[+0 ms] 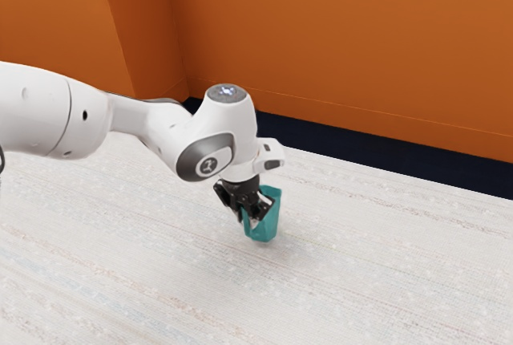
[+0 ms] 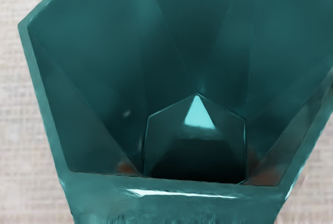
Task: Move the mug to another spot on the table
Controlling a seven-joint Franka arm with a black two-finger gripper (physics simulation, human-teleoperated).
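- Mug point(image 2: 171, 104) wall is sitting right under the hand, with the wrist view looking straight down into the teal faceted interior.
- Gripper point(image 1: 252, 207) is reaching down at the rim on the arm's side. Jaws are standing narrow, one finger inside and one outside, pinching that single wall as far as I'm reading it.
- Mug is sitting near the middle of the table point(image 1: 385, 281) and looking slightly tilted. Can't tell whether the base is touching the surface or just off it.
- Risk: I'm judging that a one-wall pinch is leaving the mug free to pivot about the pads. Tapering facets are giving poor flat contact, so fast travel is likely swinging it or letting it slip.
- Risk: if the base is dragging on the textured top during a sideways move, it's catching and levering the wall out of the grip, or tipping the mug.
- Risk: setting down tilted is landing it on the base edge, and opening then is letting it topple.
- Suggesting: lifting clear first, travelling slowly, and flattening the base before opening.
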